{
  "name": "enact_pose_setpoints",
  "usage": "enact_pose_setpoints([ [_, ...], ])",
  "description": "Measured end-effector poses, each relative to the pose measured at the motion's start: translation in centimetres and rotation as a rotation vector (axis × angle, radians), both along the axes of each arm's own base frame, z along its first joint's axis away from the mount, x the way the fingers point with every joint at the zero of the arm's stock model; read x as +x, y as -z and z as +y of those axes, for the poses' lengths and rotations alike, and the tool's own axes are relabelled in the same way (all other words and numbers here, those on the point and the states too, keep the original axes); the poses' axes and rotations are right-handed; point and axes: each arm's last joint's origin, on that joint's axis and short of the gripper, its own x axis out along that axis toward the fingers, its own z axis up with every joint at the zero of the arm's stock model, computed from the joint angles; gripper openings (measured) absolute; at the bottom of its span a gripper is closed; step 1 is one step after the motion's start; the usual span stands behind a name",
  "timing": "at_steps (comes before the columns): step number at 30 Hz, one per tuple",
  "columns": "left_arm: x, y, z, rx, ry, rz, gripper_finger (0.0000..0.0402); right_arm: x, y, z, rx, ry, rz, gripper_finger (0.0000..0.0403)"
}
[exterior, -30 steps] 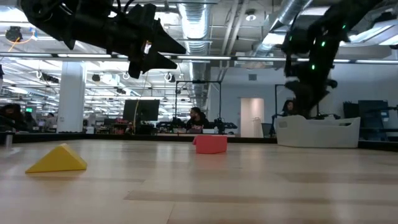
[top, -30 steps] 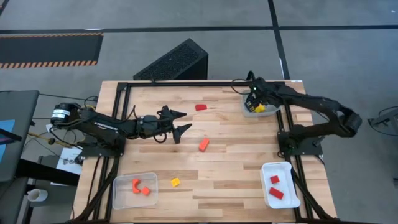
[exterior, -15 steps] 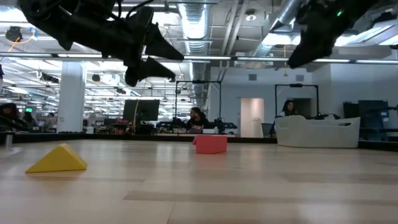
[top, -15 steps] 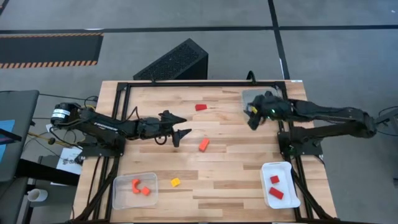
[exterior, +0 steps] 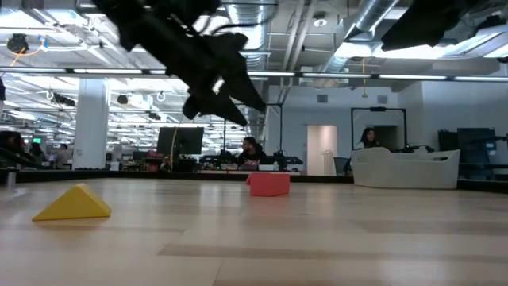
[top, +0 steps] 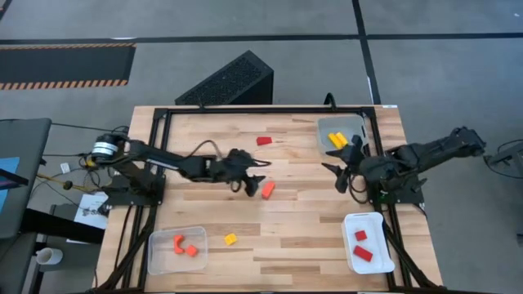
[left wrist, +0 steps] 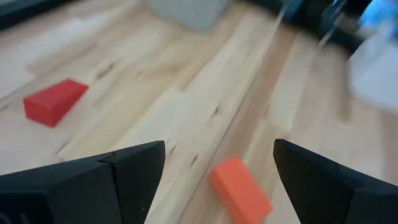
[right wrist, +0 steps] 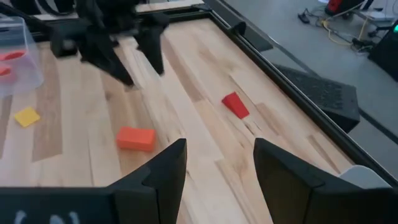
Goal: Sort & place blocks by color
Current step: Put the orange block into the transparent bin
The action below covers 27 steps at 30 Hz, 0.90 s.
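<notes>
- high view: the left gripper [top: 255, 180], fingers spread and empty, hangs just at 9 o'clock of the orange block [top: 267, 189] near the middle of the surface [top: 302, 220]. the right gripper [top: 345, 166], also spread and empty, waits at 6 o'clock of the yellow tray [top: 353, 126].
- low view: a red block [exterior: 268, 183] and a yellow block [exterior: 72, 203] lie loose.
- left wrist view: the orange block [left wrist: 240, 186] sits between the spread fingers [left wrist: 93, 180], off-centre.
- right wrist view: nothing between its fingers [right wrist: 163, 171].
- judgement: the step in hand is picking the orange block; next calls for centring, lowering, then pinching it.
</notes>
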Motion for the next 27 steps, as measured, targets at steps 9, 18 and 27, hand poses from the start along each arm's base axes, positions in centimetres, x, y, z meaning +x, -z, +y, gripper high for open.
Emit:
enact_pose_setpoints([
  [9, 6.0, 2.0, -0.4, -0.142, 0.079, 0.259, 0.0288, -0.9, 0.7, 1.4, -0.038, 0.03, 0.03, 0.0207],
  [18, 7.7, 1.5, -0.7, -0.21, -0.106, 0.461, 0.0288, -1.9, 1.1, 2.4, -0.06, 0.04, 0.017, 0.0203],
  [27, 7.9, 0.7, -1.7, -0.278, -0.162, 0.443, 0.0288, -2.6, 2.6, 3.3, -0.144, 0.068, -0.024, 0.0198],
])
